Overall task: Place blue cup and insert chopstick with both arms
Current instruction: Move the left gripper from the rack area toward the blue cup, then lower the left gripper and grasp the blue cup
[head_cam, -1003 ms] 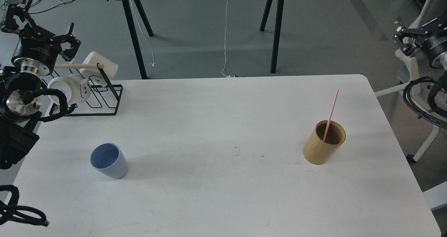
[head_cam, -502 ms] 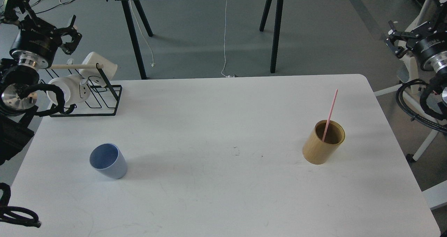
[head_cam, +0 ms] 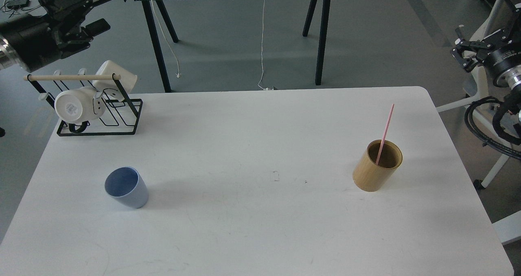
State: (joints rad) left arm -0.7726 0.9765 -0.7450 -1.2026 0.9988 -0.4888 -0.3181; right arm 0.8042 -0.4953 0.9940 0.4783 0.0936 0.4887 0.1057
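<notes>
The blue cup [head_cam: 126, 187] stands upright on the white table [head_cam: 252, 227] at the front left, nothing in it. The pink chopstick [head_cam: 385, 132] leans inside the tan wooden cylinder [head_cam: 377, 166] at the right of the table. My left gripper [head_cam: 94, 9] is far off at the top left, above the floor behind the rack, dark, with its two fingers apart and empty. My right gripper [head_cam: 485, 35] is off the table's right edge, high up, open and empty. Neither gripper is near the cup or the chopstick.
A black wire rack [head_cam: 99, 117] with a pale wooden rod and two white mugs [head_cam: 77, 104] stands at the back left corner. A second table's black legs [head_cam: 321, 36] stand behind. A white chair frame [head_cam: 488, 105] is beside my right arm.
My left arm has swung up and back, out of the left edge, uncovering the rack and mugs. My right gripper has shifted a little. The cup, cylinder and chopstick have not moved.
</notes>
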